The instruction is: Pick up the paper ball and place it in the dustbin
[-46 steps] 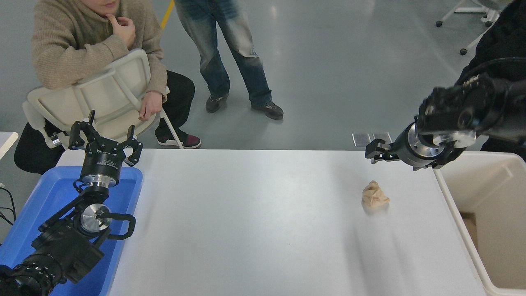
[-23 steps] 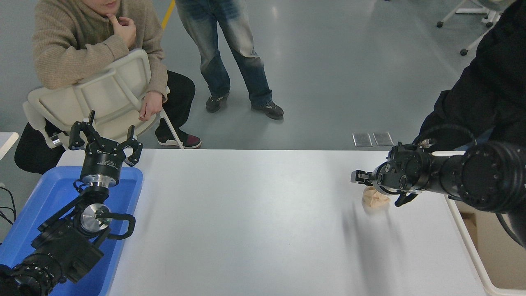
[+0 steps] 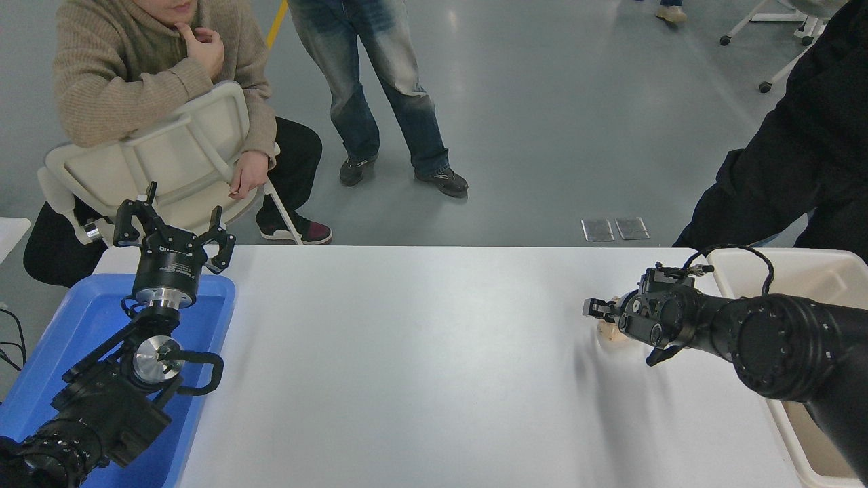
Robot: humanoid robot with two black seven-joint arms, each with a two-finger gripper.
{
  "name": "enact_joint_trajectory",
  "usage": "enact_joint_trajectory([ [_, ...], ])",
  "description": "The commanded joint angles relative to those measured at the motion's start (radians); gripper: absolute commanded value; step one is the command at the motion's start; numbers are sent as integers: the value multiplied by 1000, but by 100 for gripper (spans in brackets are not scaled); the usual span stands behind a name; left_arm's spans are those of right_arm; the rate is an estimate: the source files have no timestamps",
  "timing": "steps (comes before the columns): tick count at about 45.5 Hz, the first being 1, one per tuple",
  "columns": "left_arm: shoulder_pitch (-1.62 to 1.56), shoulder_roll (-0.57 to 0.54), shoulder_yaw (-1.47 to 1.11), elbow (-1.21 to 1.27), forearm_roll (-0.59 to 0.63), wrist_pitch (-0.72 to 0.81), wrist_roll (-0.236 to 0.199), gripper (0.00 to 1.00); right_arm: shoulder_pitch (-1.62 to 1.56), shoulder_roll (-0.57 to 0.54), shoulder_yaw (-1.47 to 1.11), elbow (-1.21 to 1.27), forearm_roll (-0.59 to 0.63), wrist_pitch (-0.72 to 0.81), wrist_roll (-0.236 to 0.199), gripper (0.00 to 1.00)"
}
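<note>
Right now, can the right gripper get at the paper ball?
Probably yes. The right gripper is down at table level right over the paper ball, which it mostly hides, and nothing else lies near it. Whether it is gripped, I cannot tell.

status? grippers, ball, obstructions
Right gripper down over paper ball, grip unclear. Left gripper parked open above blue tray. Dustbin to the right, path unobstructed.

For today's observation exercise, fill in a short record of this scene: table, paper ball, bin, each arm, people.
table: white table
paper ball: tan paper ball on the table, mostly hidden under the right gripper
bin: cream dustbin at the table's right end
right gripper: low over the ball; grip unclear
left gripper: left gripper open, parked above the blue tray
people: seated person, standing person
</note>
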Motion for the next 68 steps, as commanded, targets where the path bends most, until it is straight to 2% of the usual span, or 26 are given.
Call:
enact_joint_trajectory([
  [1,0,0,0,1,0,0,0,99,-33,2,30,-41,-2,-3,0,85],
  [2,0,0,0,0,0,0,0,99,-38,2,37,-49,-2,-3,0,83],
  [8,0,0,0,0,0,0,0,99,-61,2,57,-63,-3,-3,0,48],
  [11,0,0,0,0,0,0,0,99,-59,2,59,-60,5,-2,0,21],
  [15,0,0,0,1,0,0,0,99,-55,2,74,-52,9,-2,0,0],
  [37,0,0,0,0,0,0,0,99,29,-35,123,90,9,9,1,0],
  [53,0,0,0,0,1,0,0,99,410,-245,87,621,15,38,7,0],
  [62,0,0,0,0,1,0,0,99,652,-283,54,816,17,262,7,0],
  [63,-2,0,0,0,1,0,0,99,699,-285,53,821,17,349,7,0],
  [68,0,0,0,0,1,0,0,99,819,-293,51,827,18,573,11,0],
])
